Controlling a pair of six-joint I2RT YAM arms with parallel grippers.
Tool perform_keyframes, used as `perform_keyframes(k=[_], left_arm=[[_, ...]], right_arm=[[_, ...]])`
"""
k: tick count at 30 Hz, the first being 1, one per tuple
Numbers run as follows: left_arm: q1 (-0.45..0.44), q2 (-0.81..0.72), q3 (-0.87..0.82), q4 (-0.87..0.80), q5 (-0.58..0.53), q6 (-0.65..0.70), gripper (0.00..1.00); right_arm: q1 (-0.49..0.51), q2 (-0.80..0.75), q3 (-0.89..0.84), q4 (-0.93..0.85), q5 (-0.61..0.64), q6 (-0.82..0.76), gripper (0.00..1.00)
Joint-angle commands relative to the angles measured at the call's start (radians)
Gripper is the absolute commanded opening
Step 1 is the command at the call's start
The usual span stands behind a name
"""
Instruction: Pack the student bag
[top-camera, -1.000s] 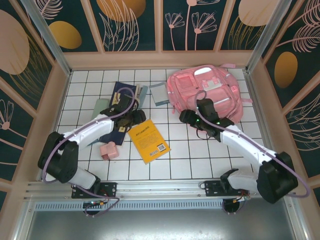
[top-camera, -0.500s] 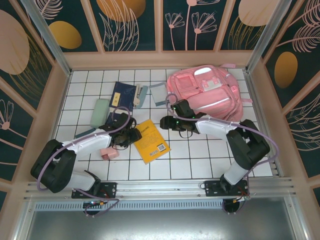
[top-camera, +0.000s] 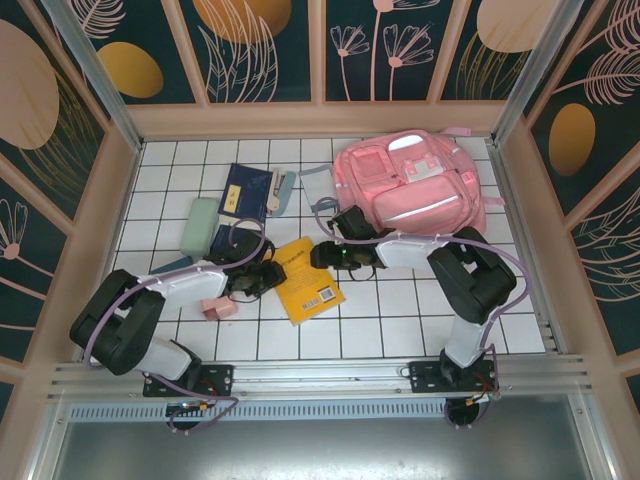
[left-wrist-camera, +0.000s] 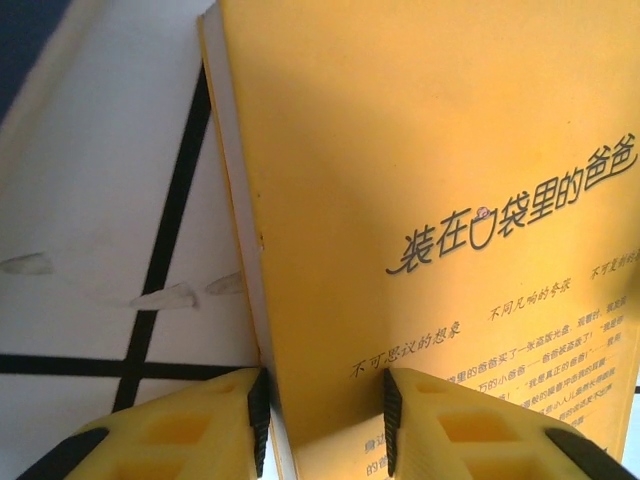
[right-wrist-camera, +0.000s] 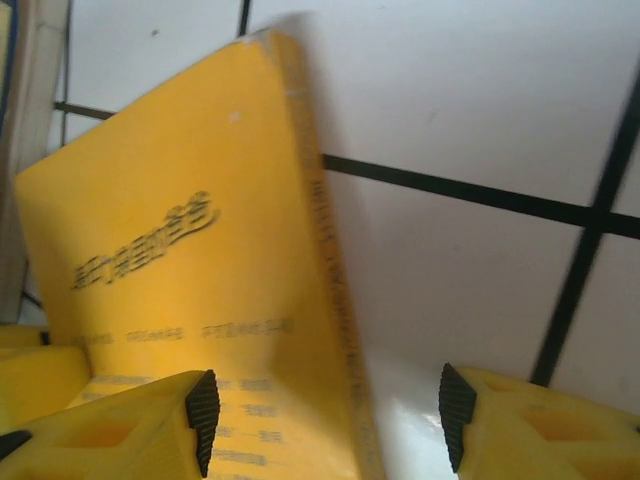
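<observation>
Step in hand, by my reading: lifting the yellow book (top-camera: 308, 285) off the surface (top-camera: 400, 310).
- Left tool (left-wrist-camera: 322, 418): part-open astride the book's page edge. Can't tell whether it grips.
- Right tool (right-wrist-camera: 325, 425): wide open over the spine edge, holding nothing.
- Student bag (top-camera: 410, 185): far right, near the book.

Next you'll need a firm pinch, then a carry toward the bag.

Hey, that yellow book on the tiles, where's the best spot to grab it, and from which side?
Probably a long edge of the yellow book, pinched across its thickness from the side. It is thin, about flat, too wide to span. The left gripper straddles its page edge, the right gripper its spine edge.
</observation>
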Motion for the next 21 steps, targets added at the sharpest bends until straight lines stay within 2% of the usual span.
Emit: perform_keyframes(k=[1,5,13,15,17,21], left_arm=[[-0.013,0.064,-0.042,0.020,0.012,0.015,0.35],[-0.013,0.078,-0.044,0.078,0.033,0.020,0.34],[-0.014,0.102,-0.033,0.108,0.046,0.027,0.31],[-0.014,0.095,-0.031,0.105,0.042,0.030,0.31],[-0.013,0.093,-0.025,0.100,0.039,0.032,0.31],[-0.014,0.084,-0.022,0.097,0.038,0.035,0.31]], right_arm=[[0.036,0.035,0.002,0.060,-0.146,0.011,0.60],[0.042,0.014,-0.011,0.117,-0.238,0.041,0.53],[0.003,-0.118,-0.064,0.295,-0.395,0.150,0.51],[-0.006,-0.142,-0.075,0.331,-0.421,0.175,0.46],[-0.009,-0.158,-0.074,0.327,-0.427,0.172,0.47],[-0.008,-0.132,-0.038,0.201,-0.379,0.104,0.47]])
